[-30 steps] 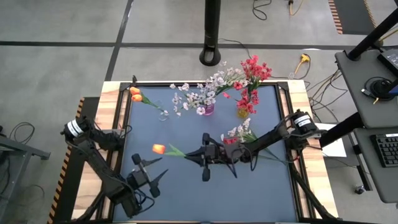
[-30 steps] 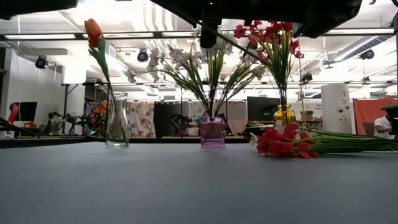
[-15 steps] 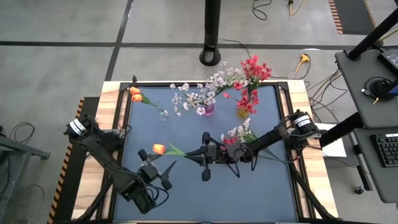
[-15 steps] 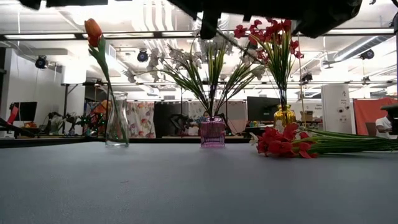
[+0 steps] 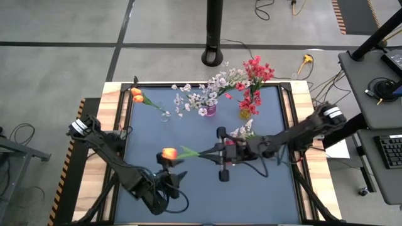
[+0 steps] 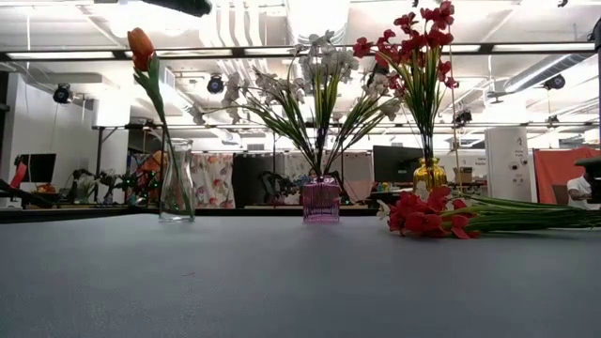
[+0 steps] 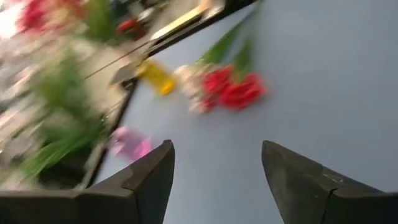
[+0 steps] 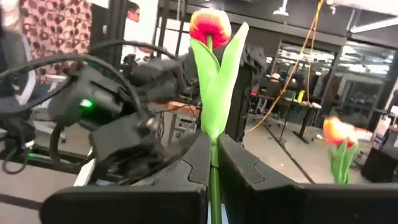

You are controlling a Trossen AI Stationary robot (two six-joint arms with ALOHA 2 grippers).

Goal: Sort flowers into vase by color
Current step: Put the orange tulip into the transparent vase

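Observation:
My right gripper (image 5: 206, 152) is over the table's middle, shut on an orange tulip (image 5: 168, 153) whose bud points toward the table's left. My left gripper (image 5: 169, 177) hovers open just near of that bud, touching nothing. At the far side a clear vase (image 5: 164, 115) holds orange tulips (image 5: 136, 95), a pink vase (image 5: 209, 110) holds white sprays and a yellow vase (image 5: 245, 113) holds red blossoms. A red spray (image 6: 427, 214) and a white one (image 5: 242, 133) lie flat on the table beside my right arm. My right gripper pinches the tulip's green stem (image 8: 214, 152) between its two fingers, below the leaves. The fingers (image 8: 186, 168) are about level, come from the table's right and lie along the stem. The tulip is lifted clear, its bud (image 8: 209, 26) sticking out past the fingertips.
The dark table mat has bare room along its near half (image 6: 282, 282) and left side. The three vases stand in a row near the far edge. A black pole base (image 5: 213, 58) stands on the floor beyond the table. Wooden borders (image 5: 103, 150) frame the mat.
My right gripper has risen and drawn a little toward the table's right, carrying the tulip; its arm has left the top of the low view. My left gripper has moved toward the table's right along the near side, ending just near of the tulip's bud.

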